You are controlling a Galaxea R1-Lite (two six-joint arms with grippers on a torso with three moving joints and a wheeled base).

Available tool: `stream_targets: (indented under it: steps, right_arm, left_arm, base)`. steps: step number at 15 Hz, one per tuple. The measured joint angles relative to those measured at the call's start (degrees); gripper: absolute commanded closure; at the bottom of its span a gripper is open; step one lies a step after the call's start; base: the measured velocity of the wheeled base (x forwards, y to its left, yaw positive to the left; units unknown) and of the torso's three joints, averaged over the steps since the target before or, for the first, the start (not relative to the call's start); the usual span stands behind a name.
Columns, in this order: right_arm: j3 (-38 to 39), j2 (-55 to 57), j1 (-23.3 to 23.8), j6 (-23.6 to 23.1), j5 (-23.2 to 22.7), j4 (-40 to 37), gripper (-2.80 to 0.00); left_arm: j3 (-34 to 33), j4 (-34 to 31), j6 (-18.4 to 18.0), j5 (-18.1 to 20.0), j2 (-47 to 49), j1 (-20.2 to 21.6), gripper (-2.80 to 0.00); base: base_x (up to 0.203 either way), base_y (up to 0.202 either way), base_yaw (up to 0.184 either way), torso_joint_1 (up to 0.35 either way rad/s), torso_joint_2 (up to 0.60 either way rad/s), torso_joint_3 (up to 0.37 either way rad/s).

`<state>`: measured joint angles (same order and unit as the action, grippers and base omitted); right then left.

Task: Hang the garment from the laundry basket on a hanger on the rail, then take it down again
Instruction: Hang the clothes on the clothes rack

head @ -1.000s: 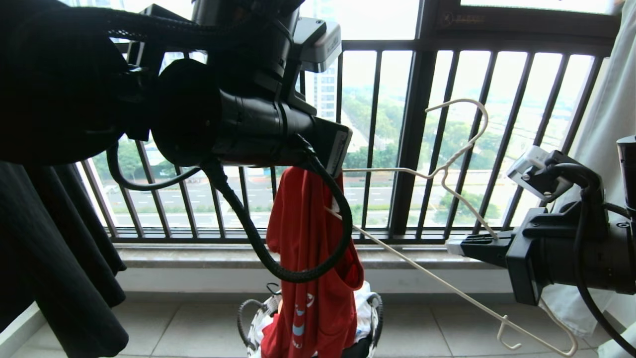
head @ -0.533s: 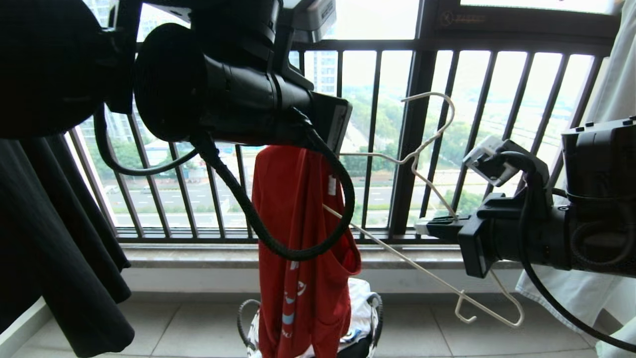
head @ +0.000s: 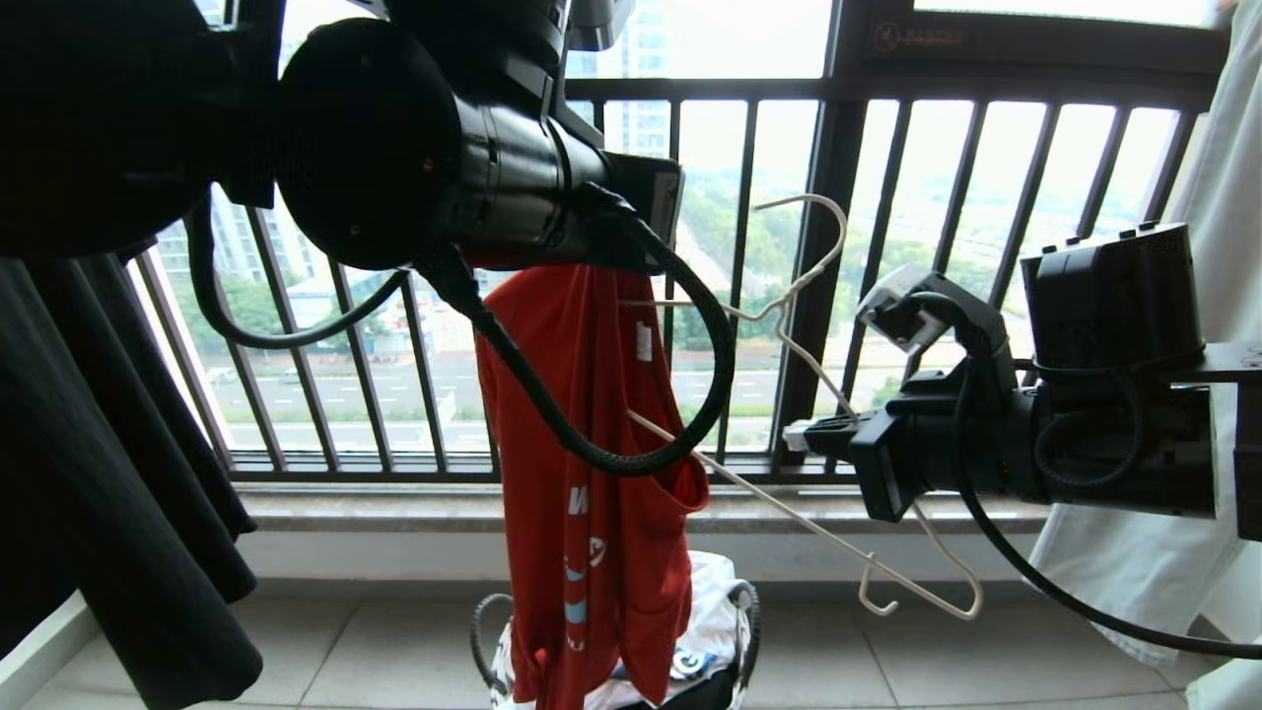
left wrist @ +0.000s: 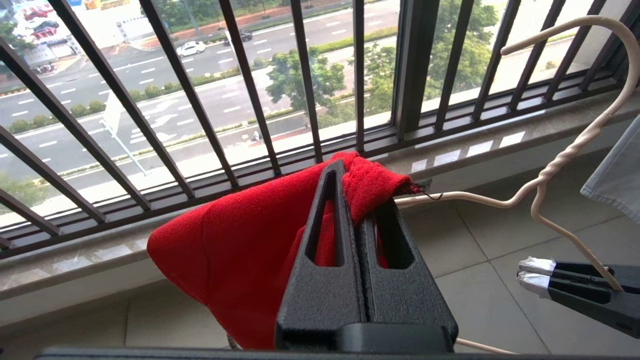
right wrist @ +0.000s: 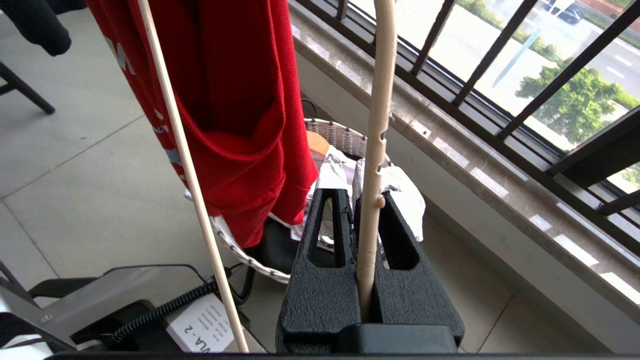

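The left arm is raised since a second ago: the garment [head: 582, 463] is pinched by the left gripper [left wrist: 362, 200] above the laundry basket [head: 746, 611], while the hanger [head: 789, 316], clamped in the right gripper [head: 804, 434], is brought closer for threading.

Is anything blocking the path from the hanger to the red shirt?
Nothing visible does. The right gripper holds the hanger and the left gripper holds the red shirt up; one hanger arm already reaches the fabric by the neck label.
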<state>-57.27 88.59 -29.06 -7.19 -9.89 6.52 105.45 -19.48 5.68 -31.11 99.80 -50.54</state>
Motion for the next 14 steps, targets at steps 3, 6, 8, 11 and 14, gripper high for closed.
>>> stream_targets:
  steps: [3,6,8,11,14]
  right_arm:
    - [0.09,0.02,-0.29,0.0,0.41,-0.19,0.0]
    - [0.01,-0.11,-0.4,-0.02,0.5,-0.08,0.0]
    - [-0.47,-0.11,-0.47,0.0,0.38,0.04,0.0]
    - [-0.7,0.08,-0.93,0.22,0.2,0.09,0.0]
    - [-0.85,1.35,-1.94,0.7,0.33,2.57,0.0]
  left_arm:
    - [0.2,0.0,0.13,-0.22,0.06,0.46,0.0]
    - [0.17,-0.09,0.57,-0.15,-0.04,-0.71,0.0]
    - [-0.57,-0.15,1.65,-0.11,0.8,-1.79,0.0]
    - [0.74,0.06,2.28,-0.06,3.45,-2.07,0.0]
    - [3.93,0.06,2.8,-0.02,5.83,-3.87,0.0]
  base:
    - [0.0,0.0,0.0,0.0,0.0,0.0]
    - [0.0,0.0,0.0,0.0,0.0,0.0]
    - [0.0,0.0,0.0,0.0,0.0,0.0]
    - [0.0,0.0,0.0,0.0,0.0,0.0]
    - [0.0,0.0,0.0,0.0,0.0,0.0]
